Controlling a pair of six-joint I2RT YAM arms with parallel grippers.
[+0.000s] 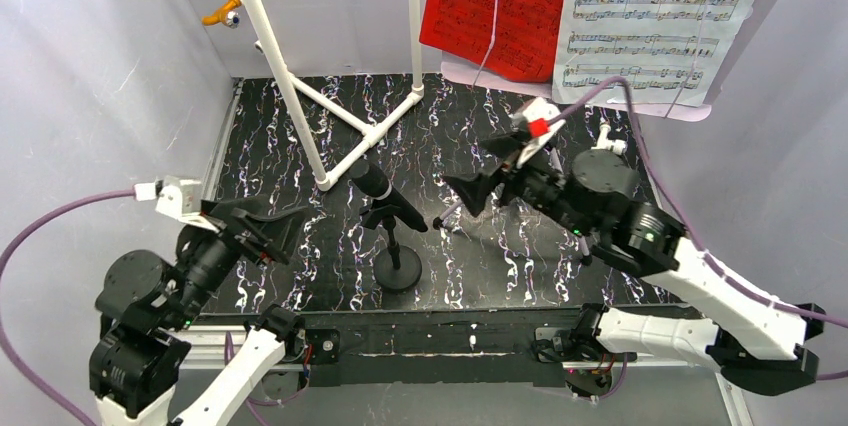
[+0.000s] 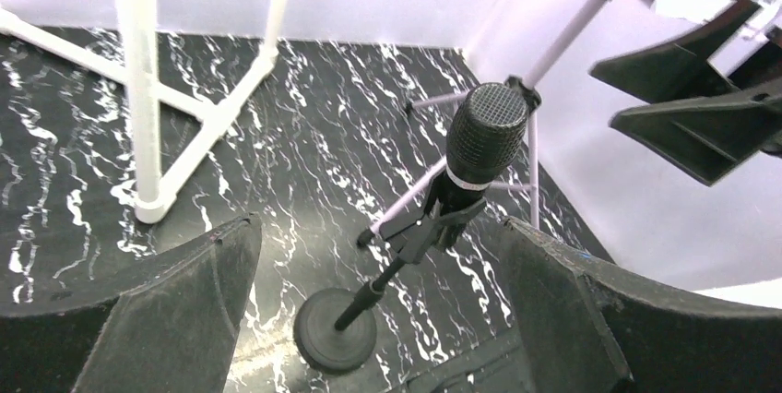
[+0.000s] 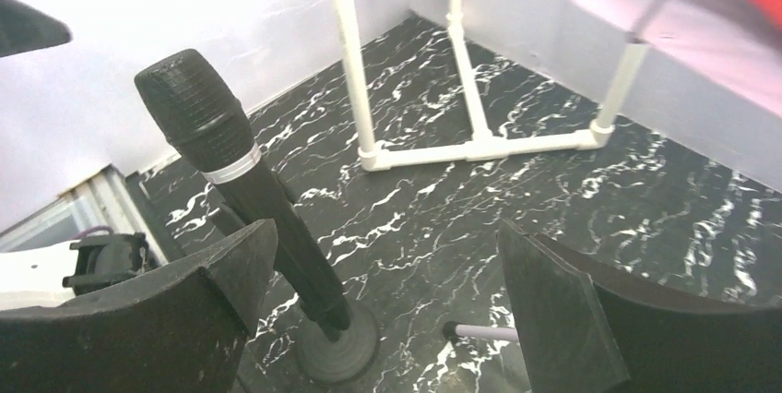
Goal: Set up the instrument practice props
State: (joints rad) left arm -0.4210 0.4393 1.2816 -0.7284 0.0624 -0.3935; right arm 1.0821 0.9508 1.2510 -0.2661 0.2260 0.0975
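Far right: stand [image 1: 690, 112] upright, red sheet [image 1: 465, 6] and white sheet [image 1: 660, 21] side by side on it. Near middle: mic [image 1: 385, 198] clipped at a tilt above its round base [image 1: 400, 271]. Left gripper [image 1: 280, 229] spread wide, empty, left of mic. Right gripper [image 1: 487, 171] likewise spread, empty, right of mic.

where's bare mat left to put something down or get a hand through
Bare mat lies between the left wall and the PVC frame, and along the front edge between the microphone base and the right arm. Crowded: the centre, where the microphone, the music stand's legs and the open right gripper sit close together.
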